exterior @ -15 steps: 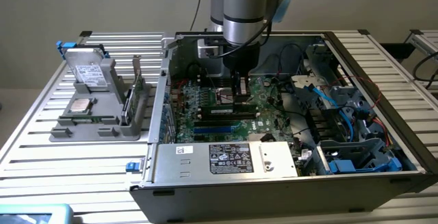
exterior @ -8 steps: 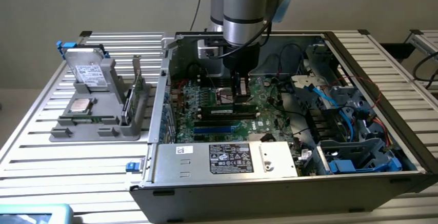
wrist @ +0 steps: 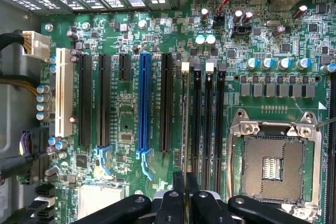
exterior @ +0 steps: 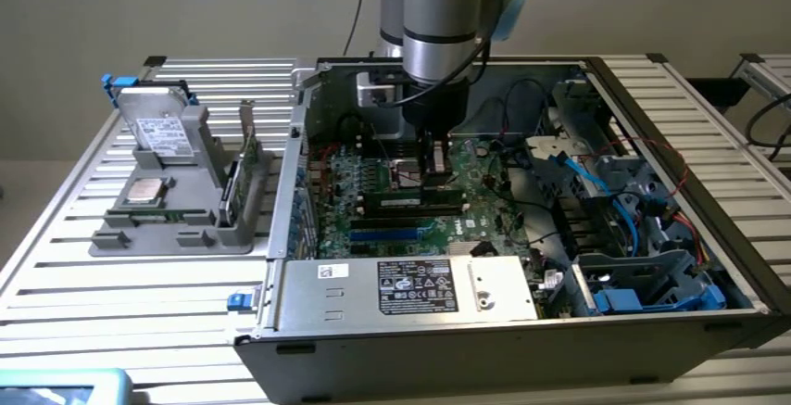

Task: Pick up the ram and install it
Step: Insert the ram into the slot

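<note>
We judged the task well under way, though nothing showed it finished. In the exterior view the arm (exterior: 445, 25) reached down from the top centre of the frame into the open computer case (exterior: 408, 331), which sat on the slatted counter (exterior: 148, 284). Its jaws were low over the motherboard (exterior: 370, 192), near the frame's centre. A grey parts holder (exterior: 173, 224) stood on the counter at the exterior view's left, well apart from the jaws.

In the wrist view the jaws stood narrow, almost together, pinched on the ram (wrist: 184, 124). We saw the ram edge-on, as a thin line running straight out from between the fingertips. It ran along the outermost of the four memory slots (wrist: 208, 124), the one beside the long black expansion slot (wrist: 167, 103) and farthest from the open processor socket (wrist: 273, 166).

The pick-up looked done to us, and the ram was lined up with its slot. We could not tell whether it was pressed fully home or only resting on the slot, so seating was what seemed left.
</note>
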Robot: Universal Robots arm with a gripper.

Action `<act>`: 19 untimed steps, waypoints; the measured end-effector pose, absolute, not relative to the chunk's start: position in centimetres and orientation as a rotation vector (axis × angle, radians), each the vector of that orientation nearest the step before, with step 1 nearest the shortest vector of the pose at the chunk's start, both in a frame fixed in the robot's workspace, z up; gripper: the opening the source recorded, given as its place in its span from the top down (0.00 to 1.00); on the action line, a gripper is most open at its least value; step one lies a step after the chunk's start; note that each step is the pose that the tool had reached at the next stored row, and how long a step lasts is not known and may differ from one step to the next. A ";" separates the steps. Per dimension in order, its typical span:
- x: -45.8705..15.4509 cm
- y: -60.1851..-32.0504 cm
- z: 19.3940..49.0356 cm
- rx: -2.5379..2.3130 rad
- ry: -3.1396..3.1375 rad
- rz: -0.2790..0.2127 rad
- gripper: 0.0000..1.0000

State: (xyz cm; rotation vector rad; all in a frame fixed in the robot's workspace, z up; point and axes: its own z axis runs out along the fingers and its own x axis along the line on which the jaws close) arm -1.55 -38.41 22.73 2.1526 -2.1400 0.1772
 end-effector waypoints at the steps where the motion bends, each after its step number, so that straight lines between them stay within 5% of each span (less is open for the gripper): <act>1: -1.6 -38.4 22.7 2.153 -2.140 0.177 0.87; 19: -1.7 -38.4 22.4 2.156 -2.136 0.178 0.87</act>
